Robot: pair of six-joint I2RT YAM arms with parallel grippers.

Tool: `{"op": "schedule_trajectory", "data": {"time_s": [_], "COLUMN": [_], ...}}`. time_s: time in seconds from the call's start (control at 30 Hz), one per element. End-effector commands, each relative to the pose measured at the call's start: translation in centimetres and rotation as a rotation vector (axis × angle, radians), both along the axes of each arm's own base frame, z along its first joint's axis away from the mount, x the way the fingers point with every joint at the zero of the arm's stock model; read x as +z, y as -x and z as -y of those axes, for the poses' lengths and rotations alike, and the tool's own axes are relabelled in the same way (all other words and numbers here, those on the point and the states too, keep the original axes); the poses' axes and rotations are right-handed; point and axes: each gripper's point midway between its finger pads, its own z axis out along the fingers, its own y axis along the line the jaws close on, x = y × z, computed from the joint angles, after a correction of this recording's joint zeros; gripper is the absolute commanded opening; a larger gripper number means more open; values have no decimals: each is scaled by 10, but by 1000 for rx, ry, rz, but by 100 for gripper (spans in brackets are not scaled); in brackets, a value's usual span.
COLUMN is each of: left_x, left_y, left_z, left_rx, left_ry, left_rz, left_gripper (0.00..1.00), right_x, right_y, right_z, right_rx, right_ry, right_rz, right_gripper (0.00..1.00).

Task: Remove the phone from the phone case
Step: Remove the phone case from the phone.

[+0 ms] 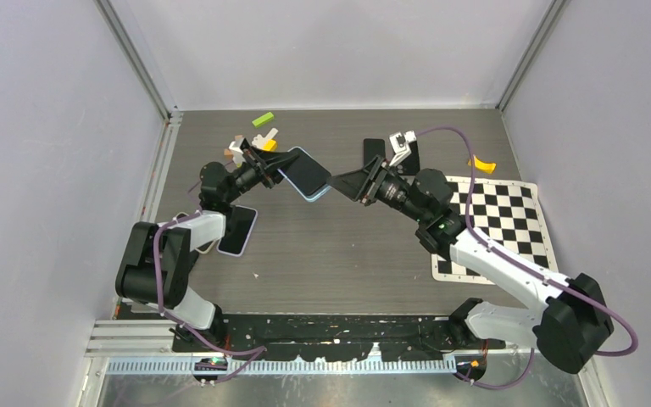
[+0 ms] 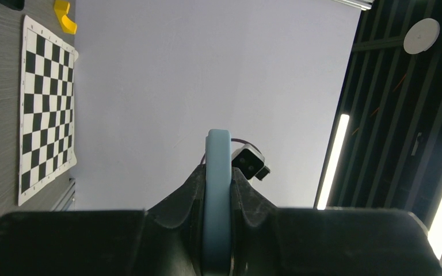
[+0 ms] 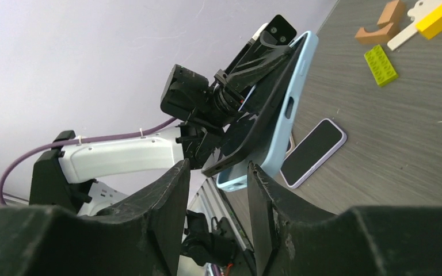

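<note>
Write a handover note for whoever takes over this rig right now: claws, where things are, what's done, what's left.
Left claw: shut on the light blue phone case, held up in the air.
Right claw: open, straddling the lower corner of the black phone.
Done: case lifted; the phone looks slightly lifted out of the case at that corner.
To do: grip the phone and pull it fully free.
</note>
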Motion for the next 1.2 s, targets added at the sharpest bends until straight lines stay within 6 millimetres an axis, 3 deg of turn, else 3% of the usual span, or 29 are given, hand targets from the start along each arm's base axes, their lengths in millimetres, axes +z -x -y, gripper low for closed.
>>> {"op": "schedule_trajectory", "data": {"time_s": [0.0, 0.47, 0.63, 0.8, 0.87, 0.93, 1.03, 1.17], "left_x": [36, 49, 72, 78, 72, 67, 50, 14], "left_y": [11, 16, 30, 48, 49, 49, 43, 21], "left_z": [-3, 4, 14, 26, 28, 27, 22, -6], "left_rx": [-1, -50, -109, -208, -217, -207, -160, 31], "left_ry": [53, 19, -51, -163, -206, -250, -336, -541], "left_rz": [119, 205, 383, 518, 515, 516, 457, 336], "left_gripper": [0, 0, 0, 0, 8, 22, 42, 65], "right_x": [47, 15, -7, -5, -1, 4, 18, 31], "right_y": [0, -20, -29, -31, -31, -29, -27, -26], "right_z": [-5, -19, -31, -37, -34, -31, -26, -13], "right_rx": [23, 9, 24, 49, 37, 35, 21, -30], "right_ry": [-142, -92, -67, -78, -94, -104, -143, -188], "right_rz": [47, -97, -217, -224, -202, -177, -135, -100], "right_gripper": [45, 45, 46, 39, 21, 3, 1, 1]}}
